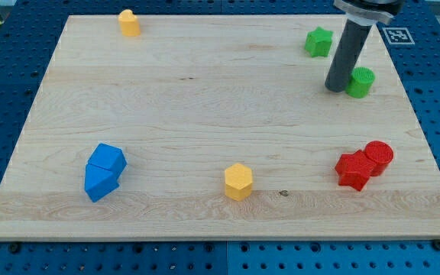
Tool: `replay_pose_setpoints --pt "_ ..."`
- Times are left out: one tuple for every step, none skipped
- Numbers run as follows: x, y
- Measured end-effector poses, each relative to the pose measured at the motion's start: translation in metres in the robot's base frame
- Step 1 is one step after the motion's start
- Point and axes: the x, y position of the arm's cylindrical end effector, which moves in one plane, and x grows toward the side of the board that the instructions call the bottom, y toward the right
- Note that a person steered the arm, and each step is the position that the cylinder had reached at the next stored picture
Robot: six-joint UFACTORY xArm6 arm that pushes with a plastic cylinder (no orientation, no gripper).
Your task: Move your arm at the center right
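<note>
My tip (334, 87) rests on the wooden board (205, 114) at the upper right. It stands just left of a green cylinder (362, 82), touching or nearly touching it. A green star block (319, 41) lies above and left of the tip. A red star block (353, 169) and a red cylinder (378, 157) sit together at the lower right, well below the tip.
A yellow hexagonal block (237, 181) sits at the bottom centre. Another yellow block (129, 23) lies at the top left. Two blue blocks (104, 171) sit pressed together at the lower left. A fiducial tag (396, 34) is beyond the board's top right corner.
</note>
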Motion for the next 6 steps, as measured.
replay_pose_setpoints --pt "0.005 0.002" --pt "0.005 0.004" --pt "0.017 -0.003" --pt "0.04 0.002" --pt "0.067 0.026" --pt "0.074 0.074"
